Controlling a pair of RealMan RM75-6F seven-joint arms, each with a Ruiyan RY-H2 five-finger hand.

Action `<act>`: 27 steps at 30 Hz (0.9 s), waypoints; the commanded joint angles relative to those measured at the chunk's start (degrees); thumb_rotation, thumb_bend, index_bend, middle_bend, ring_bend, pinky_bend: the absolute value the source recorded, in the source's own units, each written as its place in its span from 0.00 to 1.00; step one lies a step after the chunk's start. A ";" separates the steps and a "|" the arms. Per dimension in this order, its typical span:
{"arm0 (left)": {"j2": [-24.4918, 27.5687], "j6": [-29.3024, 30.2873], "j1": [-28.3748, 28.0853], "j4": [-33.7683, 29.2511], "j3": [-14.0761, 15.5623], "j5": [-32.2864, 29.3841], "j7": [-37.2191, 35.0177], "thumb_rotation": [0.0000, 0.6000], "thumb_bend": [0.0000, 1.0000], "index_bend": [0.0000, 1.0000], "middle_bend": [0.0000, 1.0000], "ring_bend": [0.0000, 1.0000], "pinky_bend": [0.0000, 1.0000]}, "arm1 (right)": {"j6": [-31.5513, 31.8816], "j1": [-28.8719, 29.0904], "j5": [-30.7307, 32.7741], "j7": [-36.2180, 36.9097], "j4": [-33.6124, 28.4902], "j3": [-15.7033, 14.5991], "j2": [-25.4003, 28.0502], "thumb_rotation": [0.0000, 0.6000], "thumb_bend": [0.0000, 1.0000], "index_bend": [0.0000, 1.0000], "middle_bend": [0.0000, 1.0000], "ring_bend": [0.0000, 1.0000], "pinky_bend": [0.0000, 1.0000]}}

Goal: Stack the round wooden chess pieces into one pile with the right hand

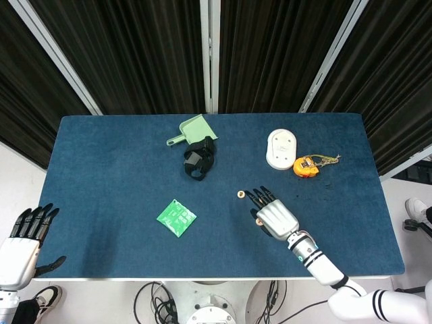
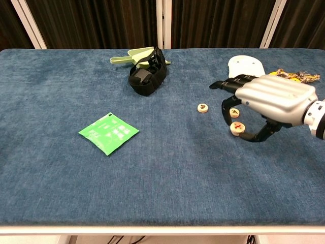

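Three round wooden chess pieces show in the chest view. My right hand [image 2: 271, 99] pinches one with a red mark [image 2: 236, 127] between thumb and a finger, lifted just off the blue table [image 2: 152, 173]. A second piece [image 2: 234, 112] lies on the cloth right behind it, under the hand's fingers [image 2: 228, 84]. The third piece [image 2: 203, 107] lies apart to the left. In the head view the right hand [image 1: 275, 216] covers the second piece; the held piece [image 1: 258, 219] peeks out at its left, and the third piece [image 1: 240, 194] lies alone. My left hand [image 1: 23, 244] hangs open off the table's near left corner.
A green packet [image 2: 108, 133] lies left of centre. A black strap bundle [image 2: 147, 75] and a green dustpan [image 2: 133, 55] sit at the back middle. A white oval lid [image 2: 244, 65] and an orange tape measure [image 1: 306, 165] are behind the right hand.
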 commanded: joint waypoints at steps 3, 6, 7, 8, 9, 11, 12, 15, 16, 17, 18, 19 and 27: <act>0.05 -0.46 -0.15 -0.09 0.01 -0.24 0.07 1.00 0.06 0.00 0.00 0.00 0.00 | -0.30 0.06 2.71 -2.24 -0.66 0.96 1.28 1.00 0.27 0.53 0.00 0.00 0.00; 0.06 -0.54 -0.20 -0.15 0.04 -0.17 0.11 1.00 0.06 0.00 0.00 0.00 0.00 | -0.81 0.22 4.14 -2.99 -0.47 1.28 1.48 1.00 0.27 0.53 0.00 0.00 0.00; 0.06 -0.55 -0.21 -0.18 0.03 -0.20 0.11 1.00 0.06 0.00 0.00 0.00 0.00 | -1.08 0.32 4.55 -3.12 -0.28 1.33 1.38 1.00 0.27 0.53 0.00 0.00 0.00; 0.07 -0.55 -0.20 -0.19 0.03 -0.24 0.10 1.00 0.06 0.00 0.00 0.00 0.00 | -1.23 0.37 4.84 -3.20 -0.12 1.34 1.22 1.00 0.27 0.53 0.00 0.00 0.00; 0.08 -0.53 -0.18 -0.21 0.03 -0.25 0.09 1.00 0.06 0.00 0.00 0.00 0.00 | -1.33 0.40 5.11 -3.32 0.03 1.35 1.05 1.00 0.27 0.53 0.00 0.00 0.00; 0.10 -0.45 -0.16 -0.20 0.03 -0.22 -0.01 1.00 0.06 0.00 0.00 0.00 0.00 | -1.29 0.42 5.59 -3.78 0.39 1.36 0.57 1.00 0.27 0.52 0.00 0.00 0.00; 0.10 -0.43 -0.16 -0.18 0.02 -0.21 -0.05 1.00 0.06 0.00 0.00 0.00 0.00 | -1.22 0.44 5.70 -4.03 0.55 1.34 0.36 1.00 0.27 0.52 0.00 0.00 0.00; 0.09 -0.57 -0.22 -0.10 0.03 -0.25 -0.14 1.00 0.06 0.00 0.00 0.00 0.00 | -1.21 0.53 6.03 -4.34 0.86 1.31 -0.14 1.00 0.27 0.51 0.00 0.00 0.00; 0.11 -0.64 -0.26 -0.09 0.03 -0.27 -0.17 1.00 0.06 0.00 0.00 0.00 0.00 | -1.22 0.58 6.11 -4.36 0.98 1.32 -0.31 1.00 0.27 0.51 0.00 0.00 0.00; 0.11 -0.66 -0.28 -0.07 0.01 -0.29 -0.21 1.00 0.06 0.00 0.00 0.00 0.00 | -1.25 0.64 6.16 -4.32 1.09 1.35 -0.45 1.00 0.27 0.51 0.00 0.00 0.00; 0.07 -0.62 -0.29 -0.01 -0.03 -0.29 -0.24 1.00 0.06 0.00 0.00 0.00 0.00 | -1.33 0.71 6.25 -4.24 1.21 1.40 -0.61 1.00 0.27 0.51 0.00 0.00 0.00; 0.05 -0.58 -0.29 0.05 -0.07 -0.30 -0.27 1.00 0.06 0.00 0.00 0.00 0.00 | -1.44 0.83 6.39 -4.13 1.36 1.50 -0.84 1.00 0.27 0.51 0.00 0.00 0.00; 0.10 -0.58 -0.28 0.12 -0.06 -0.40 -0.57 1.00 0.06 0.00 0.00 0.00 0.00 | -1.69 1.15 6.43 -3.89 2.13 1.27 -1.52 1.00 0.27 0.51 0.00 0.00 0.00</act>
